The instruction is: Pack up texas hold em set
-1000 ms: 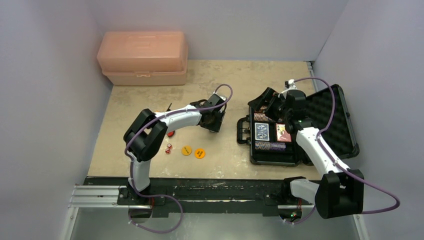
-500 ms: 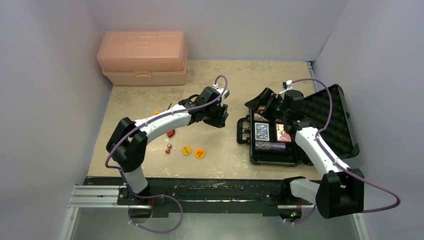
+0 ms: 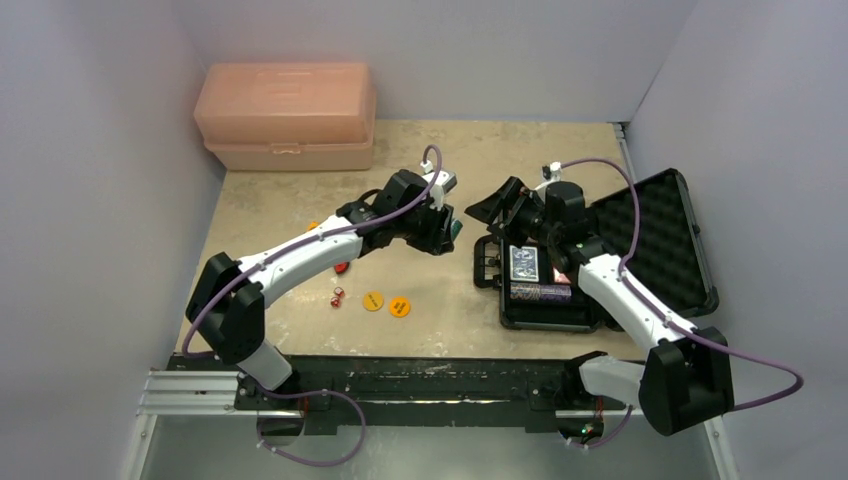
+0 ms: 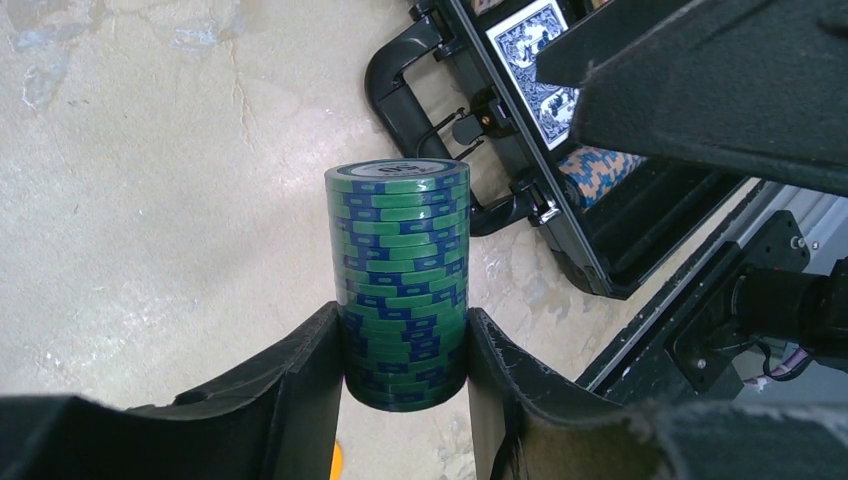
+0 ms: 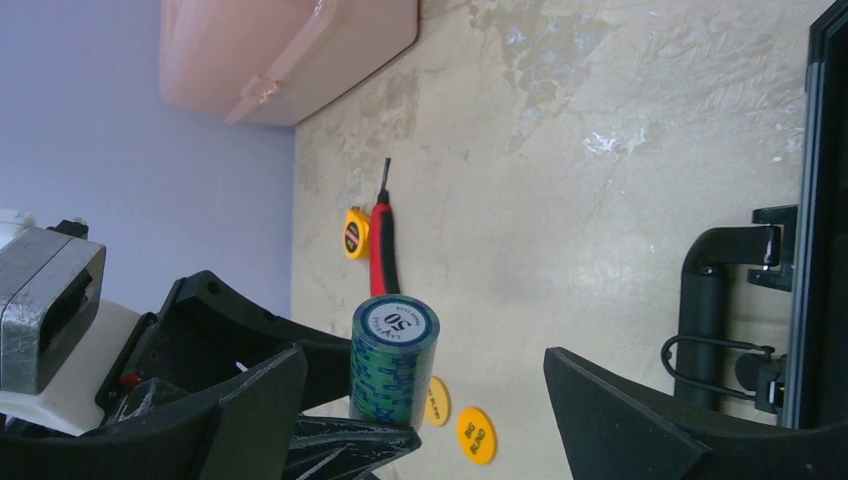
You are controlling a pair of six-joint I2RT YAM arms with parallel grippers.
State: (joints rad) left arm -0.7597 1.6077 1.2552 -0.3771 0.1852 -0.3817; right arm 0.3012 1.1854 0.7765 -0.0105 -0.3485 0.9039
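Clamping chip stack (image 4: 400, 280) (upright) — left gripper (image 4: 405, 335).

The top chip of the green-and-blue chip stack (image 5: 393, 365) reads "50"; the orange discs (image 5: 476, 434) carry dark lettering, too small and blurred to read.

Left gripper (image 3: 446, 228) swings toward three o'clock, carrying the green chip stack (image 4: 400, 280); right gripper (image 3: 497, 208) slides off the case (image 3: 670, 240) toward nine o'clock, closing the gap.

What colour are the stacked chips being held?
Green chip stack with dark blue stripes; left wrist view shows it best.
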